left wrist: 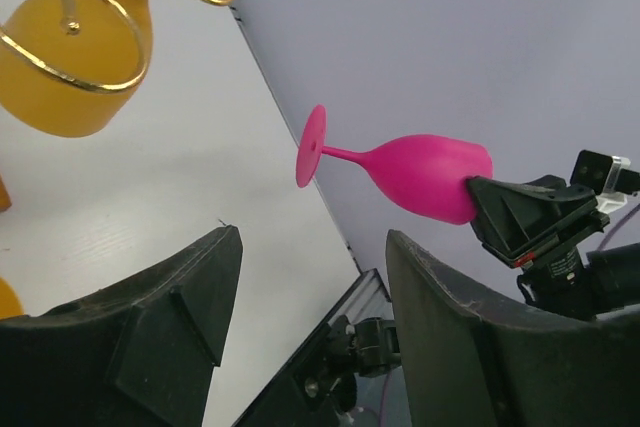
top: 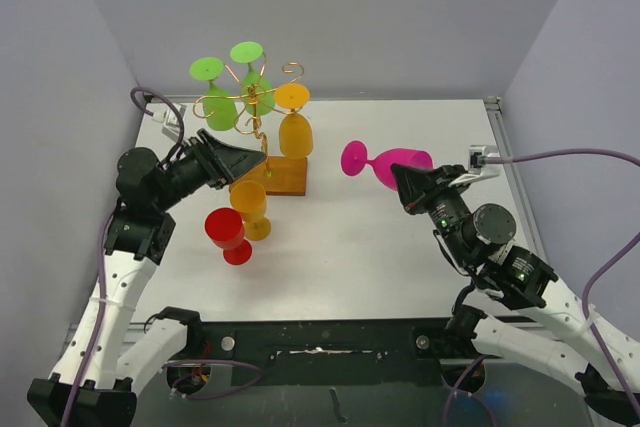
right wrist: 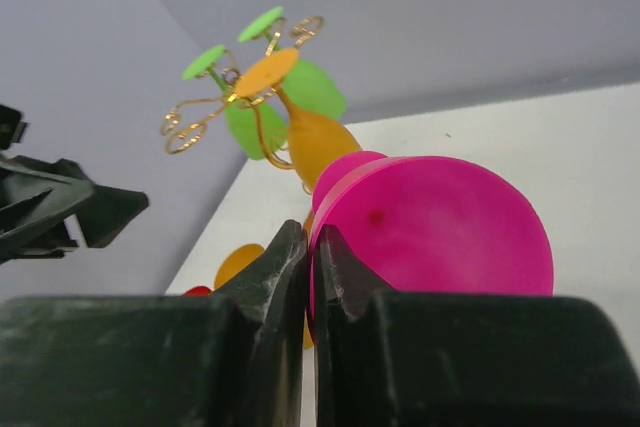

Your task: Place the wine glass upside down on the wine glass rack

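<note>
The pink wine glass (top: 400, 162) (left wrist: 425, 172) (right wrist: 440, 237) lies sideways in the air right of centre, its foot pointing left toward the wine glass rack. My right gripper (top: 405, 179) (right wrist: 312, 232) is shut on the bowl's rim, pinching the wall between its fingers. The wine glass rack (top: 250, 97) (right wrist: 200, 117) is gold wire on a wooden base (top: 285, 175) at the back left. My left gripper (top: 255, 159) (left wrist: 313, 237) stands open and empty beside the rack's base, its camera facing the pink glass.
Two green glasses (top: 222, 107) and an orange one (top: 295, 132) hang upside down on the rack. An orange glass (top: 250, 205) and a red glass (top: 228, 234) stand on the table below my left gripper. Grey walls enclose the table.
</note>
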Robot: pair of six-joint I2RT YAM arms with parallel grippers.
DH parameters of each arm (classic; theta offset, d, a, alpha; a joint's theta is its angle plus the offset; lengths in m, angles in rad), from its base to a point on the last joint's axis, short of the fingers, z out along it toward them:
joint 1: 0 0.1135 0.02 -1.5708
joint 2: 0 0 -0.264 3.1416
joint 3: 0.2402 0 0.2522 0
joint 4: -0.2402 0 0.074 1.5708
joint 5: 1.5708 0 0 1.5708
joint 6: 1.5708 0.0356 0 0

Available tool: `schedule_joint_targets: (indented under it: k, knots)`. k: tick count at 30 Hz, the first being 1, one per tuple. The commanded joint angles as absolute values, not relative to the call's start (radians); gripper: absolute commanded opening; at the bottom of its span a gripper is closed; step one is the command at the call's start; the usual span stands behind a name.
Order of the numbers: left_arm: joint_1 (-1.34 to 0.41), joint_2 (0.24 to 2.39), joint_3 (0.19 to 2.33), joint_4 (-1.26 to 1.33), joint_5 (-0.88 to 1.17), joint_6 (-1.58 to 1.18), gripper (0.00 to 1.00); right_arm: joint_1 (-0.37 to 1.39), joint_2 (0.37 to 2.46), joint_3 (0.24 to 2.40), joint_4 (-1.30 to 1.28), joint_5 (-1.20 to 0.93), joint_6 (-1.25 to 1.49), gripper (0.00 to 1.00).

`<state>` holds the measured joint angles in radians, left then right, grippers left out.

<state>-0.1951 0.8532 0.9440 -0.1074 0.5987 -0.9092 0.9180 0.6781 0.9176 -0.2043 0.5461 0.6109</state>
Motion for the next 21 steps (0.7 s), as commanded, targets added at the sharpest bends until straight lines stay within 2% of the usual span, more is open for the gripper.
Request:
schedule_joint_targets:
  k: [1, 3, 8, 13, 21]
  knots:
    - [-0.208, 0.894, 0.987, 0.17, 0.701, -1.155, 0.58, 0.928, 0.729, 0.969, 0.12, 0.399, 0.474, 0.0]
    - [-0.222, 0.904, 0.996, 0.248, 0.702, -1.249, 0.59, 0.928, 0.766, 1.016, 0.149, 0.352, 0.449, 0.0]
    - [-0.28, 0.958, 1.065, 0.218, 0.634, -1.309, 0.6, 0.948, 0.844, 1.037, 0.324, 0.292, 0.38, 0.0]
    - [-0.358, 1.004, 1.078, 0.235, 0.51, -1.4, 0.6, 1.021, 0.959, 1.093, 0.472, 0.339, 0.224, 0.0]
    - [-0.368, 1.019, 1.101, 0.19, 0.367, -1.485, 0.6, 1.203, 1.11, 1.16, 0.64, 0.469, -0.072, 0.0]
